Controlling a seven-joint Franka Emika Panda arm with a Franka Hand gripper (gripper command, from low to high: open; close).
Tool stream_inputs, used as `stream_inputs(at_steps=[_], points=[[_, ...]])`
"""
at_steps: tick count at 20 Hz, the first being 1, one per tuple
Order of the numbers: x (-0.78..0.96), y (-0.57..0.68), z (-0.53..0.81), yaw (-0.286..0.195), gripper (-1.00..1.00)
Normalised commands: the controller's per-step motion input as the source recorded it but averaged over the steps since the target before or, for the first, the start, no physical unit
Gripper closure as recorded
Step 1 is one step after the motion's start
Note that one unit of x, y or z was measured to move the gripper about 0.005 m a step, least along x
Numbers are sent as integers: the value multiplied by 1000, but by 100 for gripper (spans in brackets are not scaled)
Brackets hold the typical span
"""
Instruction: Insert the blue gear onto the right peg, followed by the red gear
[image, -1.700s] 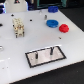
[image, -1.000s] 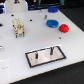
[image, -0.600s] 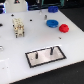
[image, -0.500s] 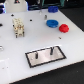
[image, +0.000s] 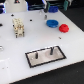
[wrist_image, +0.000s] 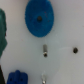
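Note:
The blue gear (image: 51, 22) lies flat on the white table at the back, and shows at the top of the wrist view as a blue disc (wrist_image: 40, 17) with a small centre hole. Beside it, toward the exterior view's right, sits the smaller red gear (image: 63, 28). Nearer the front lies the grey plate (image: 45, 59) with a black rim and two thin dark pins; the right peg (image: 50, 50) stands upright and bare. A dark blurred shape at the top edge, behind the blue gear, is my gripper (image: 48, 7). Its fingers cannot be made out in either view.
A pale wooden block-like object (image: 18, 27) stands at the back on the exterior view's left. The wrist view shows small holes (wrist_image: 45, 50) in the table, a dark green shape (wrist_image: 2, 32) and a blue lump (wrist_image: 17, 77) at the picture's edges.
The dark shape at the top edge above the blue gear has shifted slightly. Both gears and the plate lie where they were.

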Motion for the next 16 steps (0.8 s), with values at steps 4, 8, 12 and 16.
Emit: stream_inputs(at_steps=[4,8,12,16], points=[[-174,164,-567,0,-100],[-302,40,-538,0,-100],[-317,14,-510,0,-100],[-402,4,-455,0,-100]])
